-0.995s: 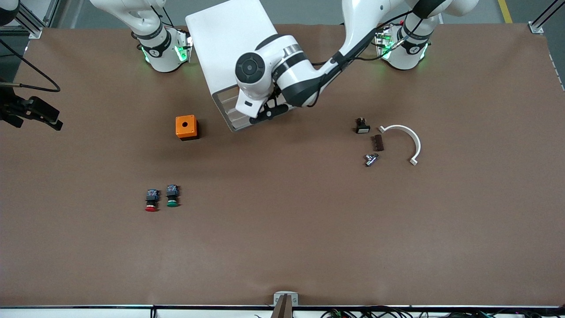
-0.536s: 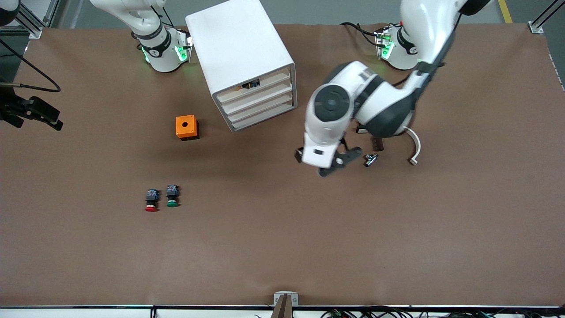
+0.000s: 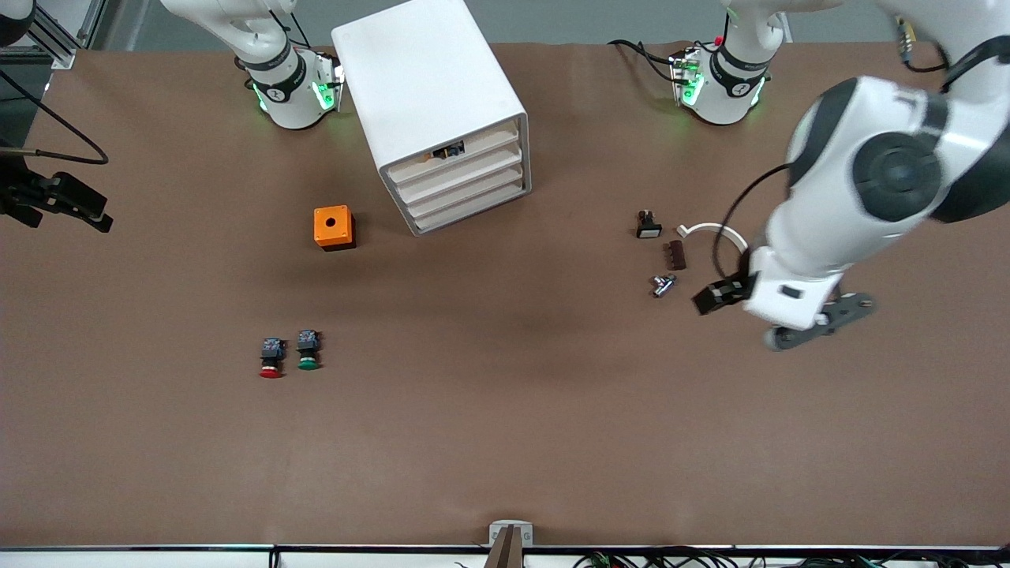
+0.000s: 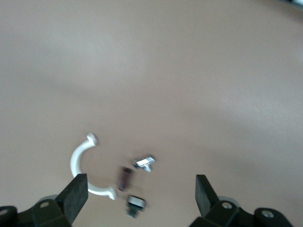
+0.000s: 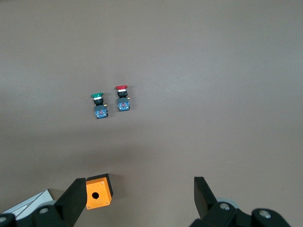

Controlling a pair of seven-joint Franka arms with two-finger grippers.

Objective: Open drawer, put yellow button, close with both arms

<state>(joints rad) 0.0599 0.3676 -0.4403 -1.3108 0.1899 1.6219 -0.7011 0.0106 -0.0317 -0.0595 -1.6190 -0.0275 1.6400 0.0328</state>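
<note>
The white cabinet (image 3: 430, 87) stands near the arms' bases. Its top drawer (image 3: 485, 144) sits pushed in, level with the three below it. The yellow button (image 3: 444, 151) shows in the gap above that drawer's front, inside the drawer. My left gripper (image 3: 821, 322) hangs open and empty over the table toward the left arm's end; in the left wrist view the left gripper (image 4: 139, 196) is above a cluster of small parts. My right gripper (image 5: 140, 198) is open and empty, high over the orange box (image 5: 97, 191). It shows at the left edge of the front view.
An orange box (image 3: 334, 227) lies by the cabinet. A red-capped button (image 3: 271, 359) and a green-capped button (image 3: 308, 351) lie nearer the front camera. A white curved piece (image 3: 722, 233), a brown strip (image 3: 676, 255), a metal fitting (image 3: 663, 285) and a small black part (image 3: 648, 226) lie beside the left hand.
The left arm has swung away from the cabinet's drawer fronts to the left arm's end of the table, uncovering the drawers. The right arm has not moved.
</note>
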